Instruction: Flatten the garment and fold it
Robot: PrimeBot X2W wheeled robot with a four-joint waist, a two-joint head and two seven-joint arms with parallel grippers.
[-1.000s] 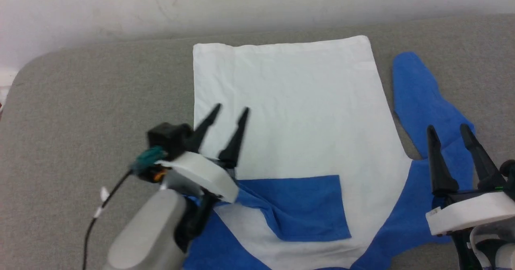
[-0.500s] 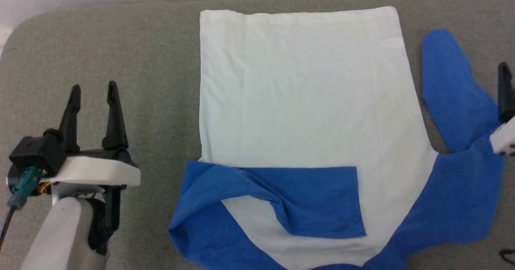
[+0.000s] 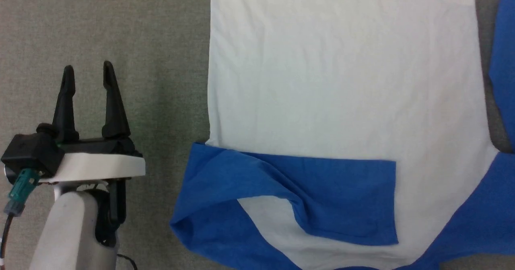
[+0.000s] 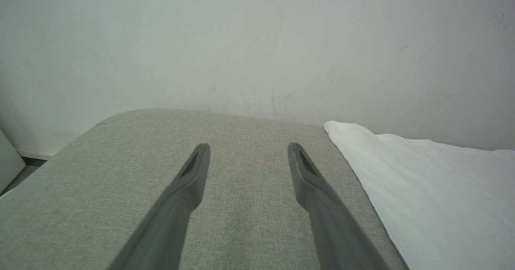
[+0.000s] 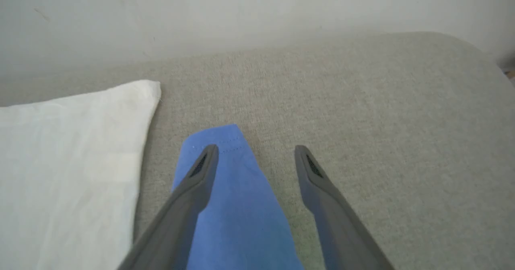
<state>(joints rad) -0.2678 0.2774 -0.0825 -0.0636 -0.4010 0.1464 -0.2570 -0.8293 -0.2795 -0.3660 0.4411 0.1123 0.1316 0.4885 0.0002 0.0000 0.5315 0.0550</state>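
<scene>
Fingers (image 3: 114, 109) of the left gripper (image 3: 86, 71) stand apart, empty, off the T-shirt (image 3: 342, 81); right gripper (image 5: 256, 149) fingers (image 5: 193, 193), equally spread, hover over the unfolded blue sleeve (image 5: 237, 205), likely the next fold

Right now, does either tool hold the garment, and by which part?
Nothing is held. The left tool is open over the grey surface beside the garment; the right tool is open over its blue sleeve, gripping nothing.
</scene>
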